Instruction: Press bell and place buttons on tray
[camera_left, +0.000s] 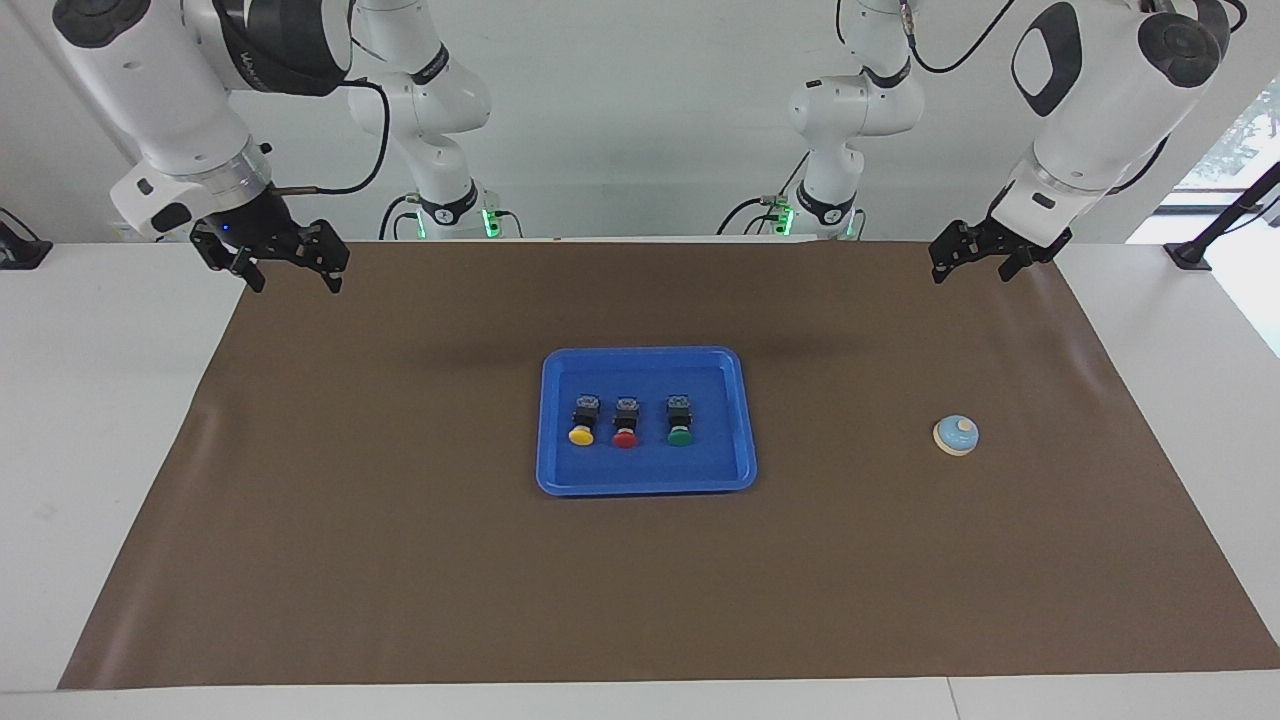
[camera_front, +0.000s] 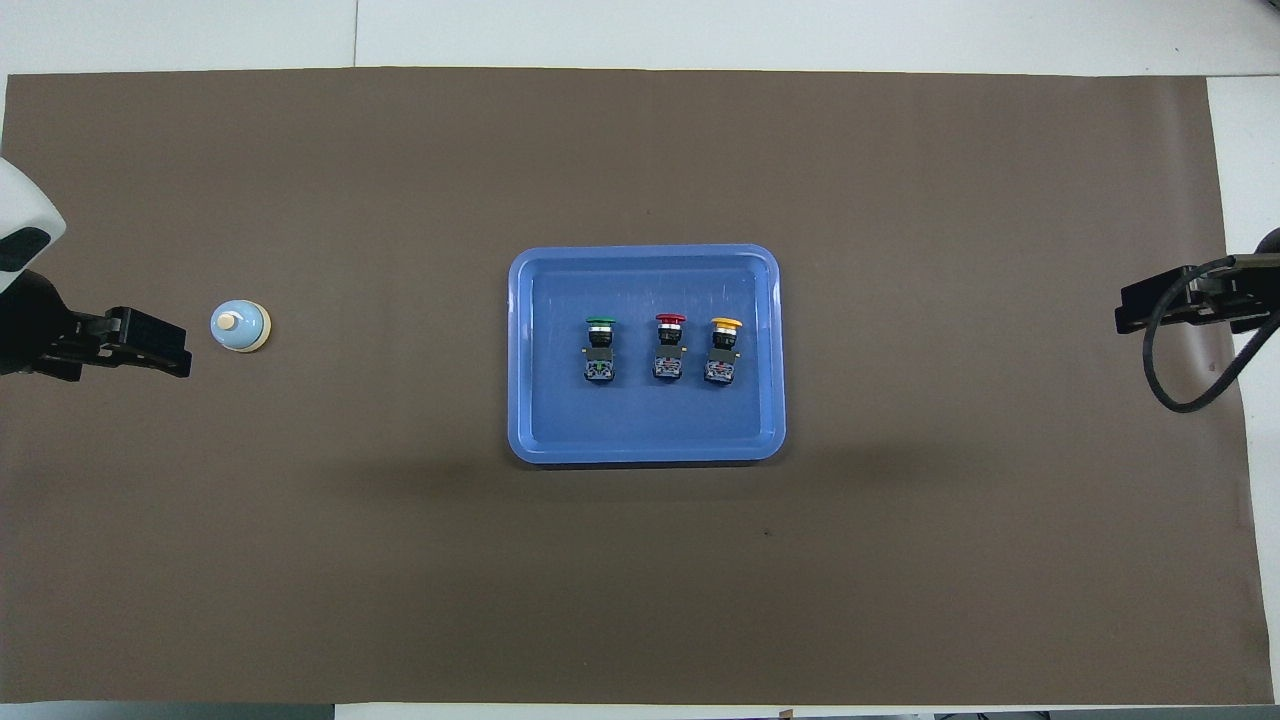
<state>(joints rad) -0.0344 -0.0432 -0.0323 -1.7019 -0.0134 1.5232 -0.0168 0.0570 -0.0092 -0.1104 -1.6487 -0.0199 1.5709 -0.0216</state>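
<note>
All three buttons lie in a row on the blue tray (camera_left: 552, 420) in the middle of the brown mat (camera_left: 400, 560): the yellow button (camera_left: 581, 421) toward the right arm's end, the red button (camera_left: 625, 423) between, the green button (camera_left: 680, 421) toward the left arm's end. The bell (camera_left: 956, 435) sits alone on the mat, well apart from the tray toward the left arm's end. The left gripper (camera_left: 968, 263) hangs empty, jaws spread wide, above the mat's edge nearest the robots, and the right gripper (camera_left: 290, 272) waits the same way over its own corner.
</note>
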